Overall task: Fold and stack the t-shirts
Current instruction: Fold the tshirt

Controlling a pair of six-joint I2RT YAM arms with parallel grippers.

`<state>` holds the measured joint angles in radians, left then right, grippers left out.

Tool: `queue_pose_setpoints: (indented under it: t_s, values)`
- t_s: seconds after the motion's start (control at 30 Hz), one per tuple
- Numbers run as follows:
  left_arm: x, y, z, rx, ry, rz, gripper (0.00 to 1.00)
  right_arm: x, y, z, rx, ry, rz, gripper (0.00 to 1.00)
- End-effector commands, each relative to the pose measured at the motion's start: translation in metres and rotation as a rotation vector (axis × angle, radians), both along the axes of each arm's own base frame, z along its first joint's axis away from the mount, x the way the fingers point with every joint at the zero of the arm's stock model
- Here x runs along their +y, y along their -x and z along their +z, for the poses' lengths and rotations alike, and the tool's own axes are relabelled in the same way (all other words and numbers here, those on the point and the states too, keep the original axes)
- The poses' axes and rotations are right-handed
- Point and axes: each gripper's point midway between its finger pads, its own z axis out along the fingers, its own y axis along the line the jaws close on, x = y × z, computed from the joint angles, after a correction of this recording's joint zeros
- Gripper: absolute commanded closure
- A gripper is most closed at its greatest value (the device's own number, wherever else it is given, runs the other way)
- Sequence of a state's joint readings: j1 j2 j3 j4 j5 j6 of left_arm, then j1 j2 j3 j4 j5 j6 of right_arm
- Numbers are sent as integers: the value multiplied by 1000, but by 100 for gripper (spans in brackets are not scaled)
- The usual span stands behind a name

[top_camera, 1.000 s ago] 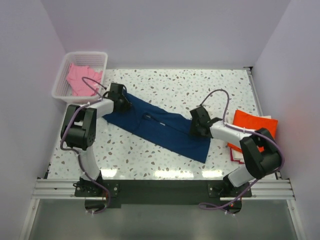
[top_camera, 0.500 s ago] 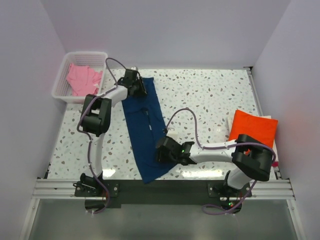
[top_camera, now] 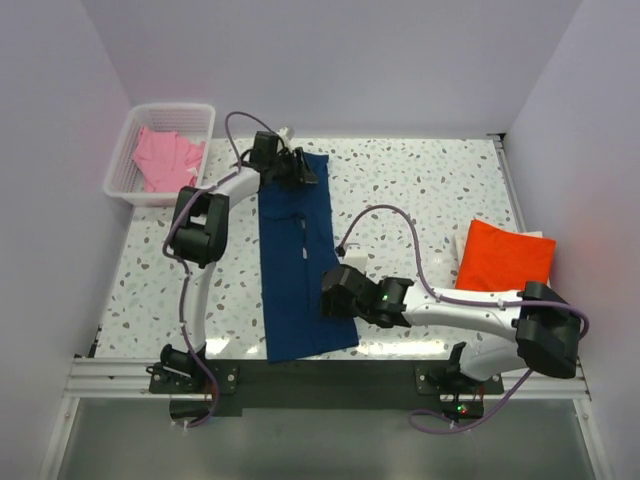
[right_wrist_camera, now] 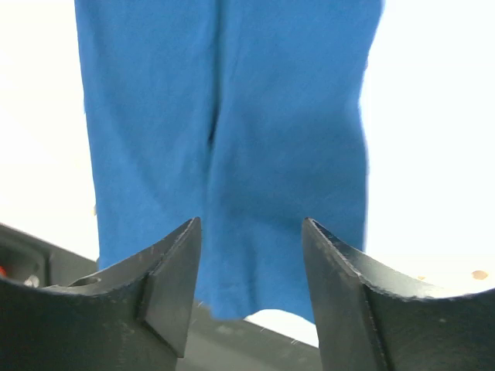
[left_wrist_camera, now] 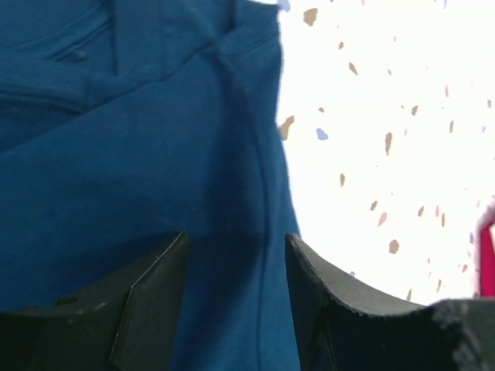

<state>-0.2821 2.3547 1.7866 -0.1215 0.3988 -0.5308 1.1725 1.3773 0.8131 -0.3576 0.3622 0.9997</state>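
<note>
Since the navy t-shirt (top_camera: 294, 262) spans the table's (top_camera: 420, 200) far to near edge, left gripper (top_camera: 298, 170) and right gripper (top_camera: 330, 293), fingers spread and empty, are at opposite ends of it.

Table (top_camera: 420, 200): white top, flecked all over with brown and grey terrazzo chips, glossy, walled in on three sides by pale panels

Navy t-shirt (top_camera: 295, 270): folded into a long narrow strip, lying flat left of centre. It runs from the far edge to the front edge. Near end reaches the dark rail (top_camera: 380, 378) along the table's front. A seam line runs lengthwise down the middle

Orange t-shirt (top_camera: 505, 255): folded to a compact rectangle, flat, hard against the right side, slightly skewed, well apart from the navy strip

White lattice basket (top_camera: 120, 165): sits at the far left corner, tilted off square to the table edge
</note>
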Motion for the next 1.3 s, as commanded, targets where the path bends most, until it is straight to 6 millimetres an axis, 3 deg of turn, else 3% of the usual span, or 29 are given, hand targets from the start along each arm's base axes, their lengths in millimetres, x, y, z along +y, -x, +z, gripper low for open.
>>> queue_pose_setpoints:
  t_s: [0.0,0.07,0.2,0.27,0.3,0.37,0.4,0.43,0.47,0.5,0.53,0.57,0.6,0.63,0.67,0.7,0.77,0.8,0.87,0.9,1.03,1.13,1.27]
  values:
    - [-21,-14,75,-165,116,-76,42,-28,-24,6,-79,121,-16,43]
    - [-17,-16,107,-218,138,-57,42,-30,-23,0,-73,144,5,44]
    - [-4,-19,147,-287,149,-3,42,-34,-14,-20,-32,170,32,53]
    - [5,-14,149,-259,125,44,42,-34,-5,-34,6,181,59,58]
    - [9,-9,164,-271,133,66,43,-35,-1,-38,15,193,71,60]
    - [19,1,153,-223,109,121,43,-43,5,-50,32,253,71,64]
    - [23,9,168,-228,127,144,44,-44,10,-54,44,269,70,65]
    - [29,19,152,-189,110,174,44,-48,12,-61,60,293,65,66]
    - [32,29,168,-200,133,194,44,-55,17,-66,77,322,63,71]
    - [34,37,167,-194,140,205,45,-56,22,-70,90,329,54,74]
    - [39,51,148,-159,133,220,45,-60,26,-72,98,341,48,76]
    - [42,60,144,-141,133,230,45,-64,30,-74,108,351,43,79]
    - [45,72,156,-153,147,240,46,-67,40,-79,123,352,37,80]
    - [47,83,142,-146,139,244,46,-68,44,-81,129,347,32,80]
    - [50,93,150,-159,139,244,46,-65,48,-79,129,320,33,80]
    - [54,108,129,-113,116,250,46,-66,59,-83,147,306,36,80]
    - [55,125,130,-119,118,239,46,-64,70,-84,152,284,46,80]
    - [57,138,113,-82,101,237,47,-61,72,-81,157,255,34,80]
    - [55,152,110,-82,97,215,47,-54,78,-79,171,200,41,79]
    - [56,161,98,-58,84,209,47,-50,80,-77,175,182,47,78]
    - [56,175,82,-21,54,183,47,-47,71,-58,127,163,35,64]
    - [48,190,73,-7,40,145,48,-45,61,-31,67,149,36,50]
    - [40,217,64,21,-3,93,51,-48,36,10,-31,118,6,46]
